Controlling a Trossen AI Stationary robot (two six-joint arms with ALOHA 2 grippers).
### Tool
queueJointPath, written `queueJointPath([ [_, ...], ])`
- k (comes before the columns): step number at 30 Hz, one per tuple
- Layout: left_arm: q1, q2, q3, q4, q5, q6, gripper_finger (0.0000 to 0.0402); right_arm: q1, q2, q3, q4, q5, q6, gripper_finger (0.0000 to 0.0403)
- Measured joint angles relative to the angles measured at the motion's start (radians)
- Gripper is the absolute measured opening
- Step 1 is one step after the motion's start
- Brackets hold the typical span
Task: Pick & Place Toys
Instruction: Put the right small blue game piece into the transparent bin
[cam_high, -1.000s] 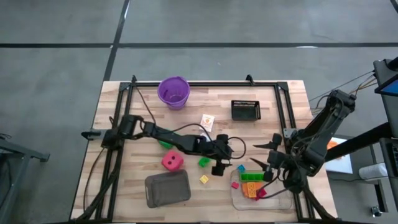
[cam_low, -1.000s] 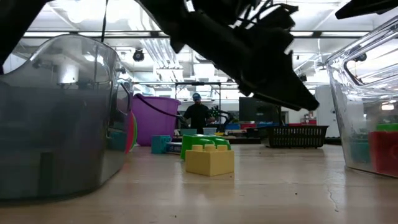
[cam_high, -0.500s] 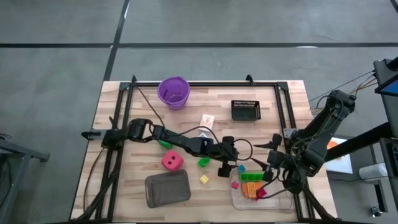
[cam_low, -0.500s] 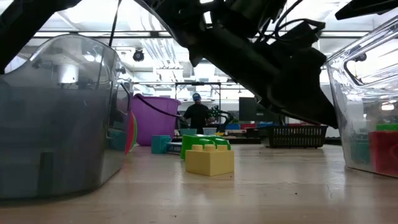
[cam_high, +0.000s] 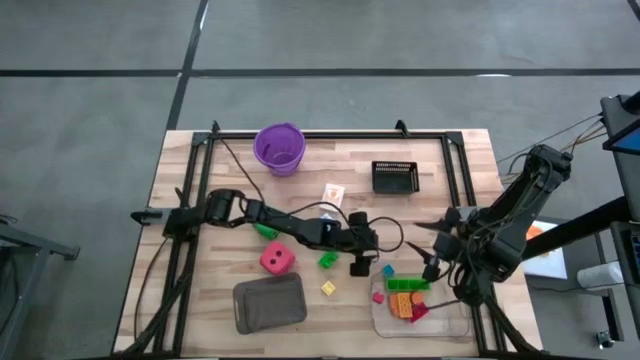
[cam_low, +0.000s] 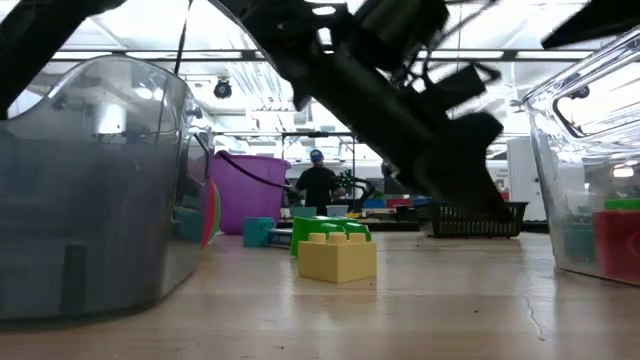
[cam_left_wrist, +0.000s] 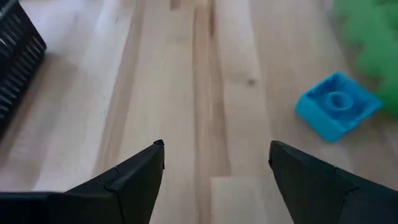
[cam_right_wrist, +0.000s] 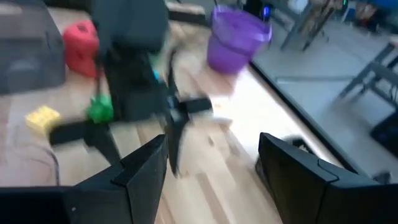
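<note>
Just beside the clear tray, blue brick sits on bare wood off-centre of the empty, spread left gripper: centre over it, drop straight, then close.

Pale planked wood table, glossy plastic blue brick

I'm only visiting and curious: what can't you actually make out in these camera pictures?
- Picture card, high view: too small to tell its drawing.
- Toys in the clear tray, high view: the right gripper overlaps some.
- Red die, right wrist view: blurred, no dots readable.
- Green die, high view: mostly under the left arm.
</note>
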Motion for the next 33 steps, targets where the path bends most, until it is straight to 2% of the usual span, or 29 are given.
queueJointPath([
  [4,-0.003,-0.087,-0.131,0.159,0.008,0.017,0.0248,-0.004,0.002,-0.006,-0.088,-0.105,0.088,0.0244],
  [6,-0.002,-0.142,-0.218,0.24,0.014,0.017,0.0222,-0.02,-0.001,-0.017,-0.088,-0.176,0.092,0.0224],
  [9,-0.001,-0.235,-0.351,0.335,0.015,0.012,0.0178,-0.057,-0.003,-0.026,-0.087,-0.288,0.073,0.0168],
  [14,-0.007,-0.408,-0.552,0.425,0.045,-0.027,0.0093,-0.141,-0.003,-0.031,-0.083,-0.411,-0.028,0.0037],
  [19,-0.018,-0.572,-0.736,0.491,0.046,-0.038,0.0011,-0.262,-0.003,-0.027,0.029,-0.579,-0.246,0.002],
  [24,-0.023,-0.699,-0.885,0.579,0.051,-0.072,0.0007,-0.402,0.024,-0.032,0.215,-0.816,-0.504,0.0018],
  [29,-0.022,-0.777,-0.987,0.649,0.039,-0.088,0.0002,-0.544,0.094,-0.031,0.254,-1.036,-0.651,0.0018],
  [33,-0.022,-0.806,-1.017,0.655,0.013,-0.088,0.0002,-0.628,0.165,-0.031,0.276,-1.156,-0.731,0.0018],
])
